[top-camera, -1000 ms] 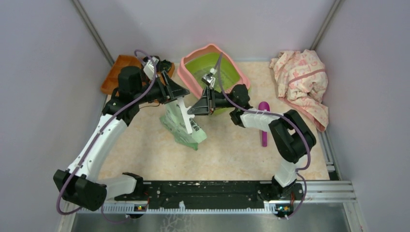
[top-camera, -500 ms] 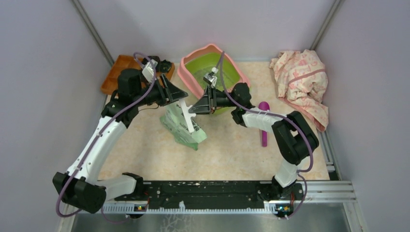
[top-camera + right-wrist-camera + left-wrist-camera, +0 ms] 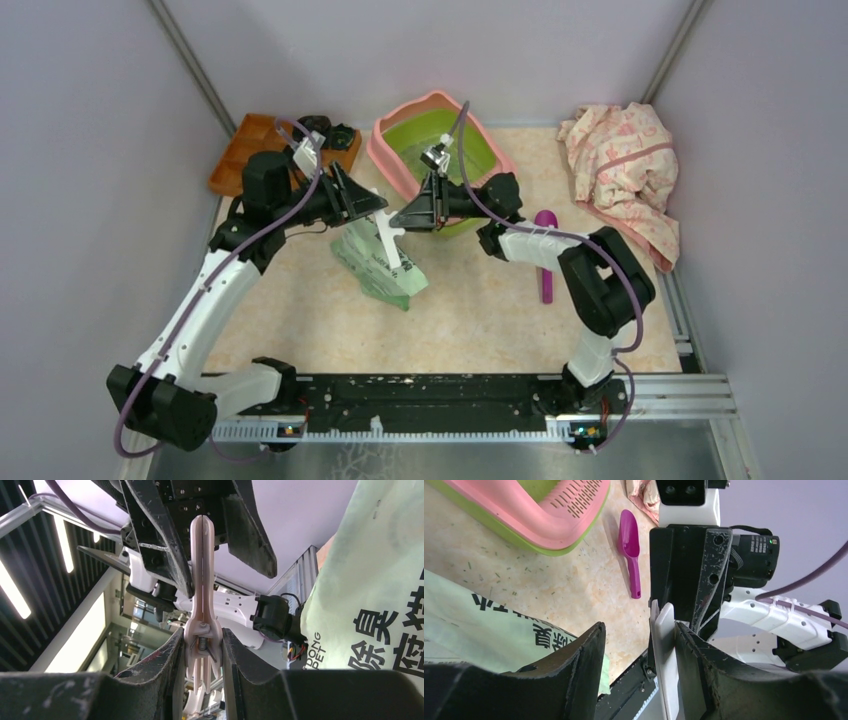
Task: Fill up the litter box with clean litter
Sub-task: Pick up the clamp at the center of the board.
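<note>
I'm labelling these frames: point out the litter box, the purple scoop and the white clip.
litter box (image 3: 386, 158), top external view, left side of its pink rim
purple scoop (image 3: 629, 534), left wrist view, its bowl
white clip (image 3: 201, 572), right wrist view, its long shaft

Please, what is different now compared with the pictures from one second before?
The left gripper, open around the white clip, shifted slightly toward the near edge. The right gripper, shut on the clip, moved slightly toward the litter box. Nothing was visibly newly gripped or released. The green bag, purple scoop and cloth stayed in place.
</note>
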`<state>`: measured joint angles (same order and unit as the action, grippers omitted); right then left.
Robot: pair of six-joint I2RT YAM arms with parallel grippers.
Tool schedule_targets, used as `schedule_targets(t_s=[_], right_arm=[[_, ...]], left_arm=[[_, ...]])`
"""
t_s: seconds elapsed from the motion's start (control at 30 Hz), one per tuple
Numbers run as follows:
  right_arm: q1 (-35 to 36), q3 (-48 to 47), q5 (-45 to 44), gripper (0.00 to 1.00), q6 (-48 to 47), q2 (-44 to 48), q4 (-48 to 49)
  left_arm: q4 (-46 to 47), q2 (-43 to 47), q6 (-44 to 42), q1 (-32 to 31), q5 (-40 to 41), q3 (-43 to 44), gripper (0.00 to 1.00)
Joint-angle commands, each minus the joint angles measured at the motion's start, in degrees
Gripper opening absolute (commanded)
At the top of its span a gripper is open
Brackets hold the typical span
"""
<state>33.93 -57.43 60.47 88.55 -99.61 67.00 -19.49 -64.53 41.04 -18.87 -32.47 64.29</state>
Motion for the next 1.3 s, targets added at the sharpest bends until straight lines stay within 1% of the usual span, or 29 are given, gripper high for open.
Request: schedule_targets(t_s=[0.0, 0.1, 0.13, 0.2, 0.27, 0.3, 0.33, 0.37, 0.43, 0.53, 0.63, 0.8, 0.97, 1.03, 1.13, 1.27], right_arm=[[-0.10, -3.45, -1.25, 0.00, 4.06, -0.99, 8.46], [0.07, -3.62, -1.15, 0.00, 4.68, -1.41, 8.66], [0.15, -3.59, -0.96, 0.00, 4.88, -1.49, 8.67], [0.25, -3.36, -0.70, 0.00, 5.40, -1.66, 8.84], [0.25, -2.86, -0.33, 0.00, 6.14, -1.83, 9.21], [0.26, -2.48, -0.19, 0.00, 6.61, -1.86, 9.55], [0.21, -2.19, 0.06, 0.02, 7.06, -1.85, 10.08], [0.25, -1.86, 0.37, 0.07, 7.52, -1.89, 10.42], [0.23, -1.20, 1.08, 0.19, 8.19, -1.66, 10.70], [0.25, -0.50, 2.14, 0.31, 8.01, -1.07, 9.79], [0.23, -0.04, 2.65, 0.36, 5.90, 0.15, 6.50], [0.21, 0.39, 2.90, 0.45, -1.68, 2.46, -2.83], [0.08, 0.82, 2.99, 0.43, -3.30, 3.47, -5.17], [0.07, 1.03, 2.93, 0.40, -3.32, 3.58, -5.13], [0.00, 1.19, 2.91, 0.33, -3.37, 3.84, -5.11], [-0.11, 1.53, 2.99, 0.32, -3.52, 4.15, -5.21]], left_arm=[[3.40, 0.57, 0.88, 0.15, -3.14, -1.48, 0.57], [4.09, 0.27, 1.33, 0.08, -3.78, -1.73, 0.52], [4.25, 0.06, 1.46, 0.09, -3.87, -1.72, 0.48], [4.51, -0.27, 1.71, 0.14, -4.12, -1.44, 0.34], [4.50, -0.59, 2.10, 0.13, -3.98, -1.01, 0.23], [4.11, -0.81, 2.20, 0.08, -3.82, -0.55, 0.20], [3.65, -1.11, 2.29, 0.11, -3.83, -0.11, 0.18], [3.22, -1.32, 2.36, 0.09, -3.81, 0.22, 0.17], [2.34, -1.58, 2.39, 0.07, -3.65, 0.66, 0.16], [1.03, -1.90, 2.39, 0.09, -3.49, 0.92, 0.15], [0.76, -2.00, 2.34, 0.08, -4.48, 0.69, 0.15], [0.44, -1.97, 2.17, 0.09, -5.73, 0.72, 0.15], [0.34, -1.93, 1.73, 0.11, -5.86, 0.45, 0.15], [0.41, -2.12, 1.76, 0.12, -6.00, 0.26, 0.15], [0.52, -2.09, 1.63, 0.08, -6.04, 0.02, 0.15], [0.26, -2.23, 1.30, 0.11, -5.78, 0.01, 0.15]])
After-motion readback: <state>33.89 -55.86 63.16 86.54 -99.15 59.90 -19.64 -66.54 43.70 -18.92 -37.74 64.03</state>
